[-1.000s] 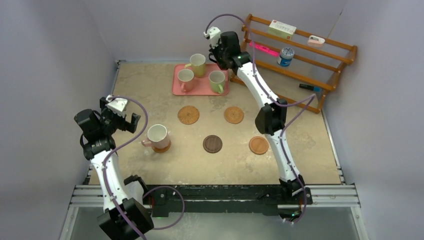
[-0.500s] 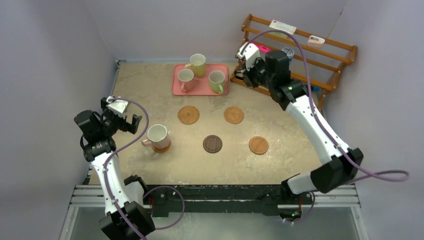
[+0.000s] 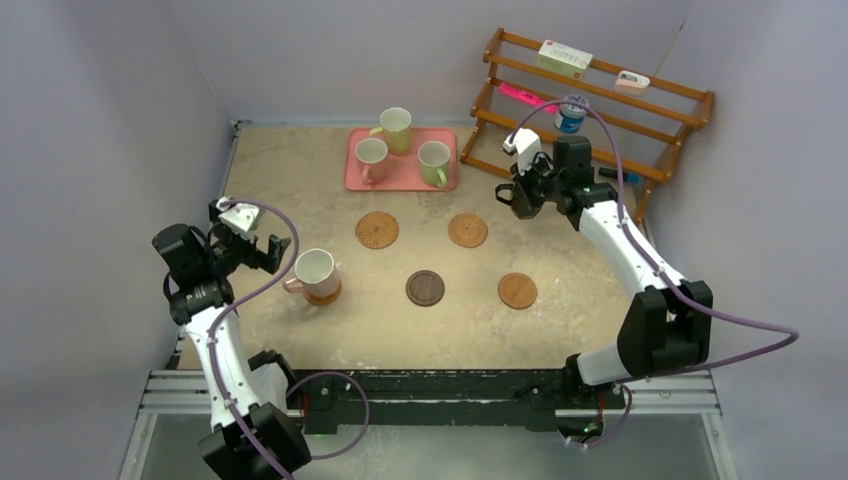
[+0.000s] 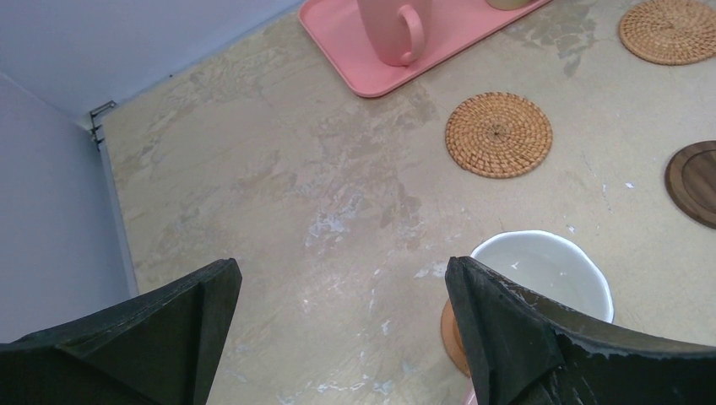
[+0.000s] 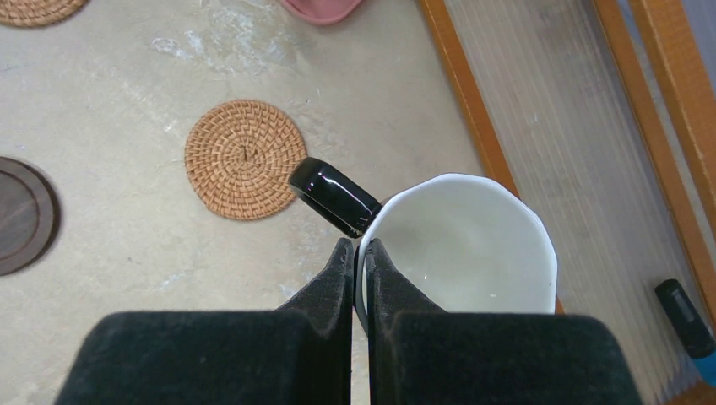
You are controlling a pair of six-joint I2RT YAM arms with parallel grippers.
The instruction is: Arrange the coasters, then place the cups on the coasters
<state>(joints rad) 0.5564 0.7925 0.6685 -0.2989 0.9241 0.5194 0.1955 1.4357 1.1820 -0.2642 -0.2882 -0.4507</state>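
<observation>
Done: five round coasters [image 3: 467, 229] laid, one pink ceramic mug [image 3: 316, 268] seated.
My right pincer [image 5: 356, 251]: clamped on black ceramic mug [image 5: 460, 245].
My left pincer [image 4: 339, 274]: apart.
Remaining: four mugs [image 3: 372, 155].

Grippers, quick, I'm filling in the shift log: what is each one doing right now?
Left gripper: open, holding nothing.
Right gripper: shut on the rim of the black mug.

Three cups [image 3: 371, 158] stand on the tray [image 3: 400, 181]; the rack [image 3: 600, 112] is to its right; two coasters [image 3: 377, 230] lie just before the tray, two more coasters [image 3: 425, 288] farther before it; left of those, a fourth cup [image 3: 316, 268] sits on a fifth coaster [image 3: 326, 297]; a fifth cup [image 5: 460, 245] is right of the tray, before the rack.
</observation>
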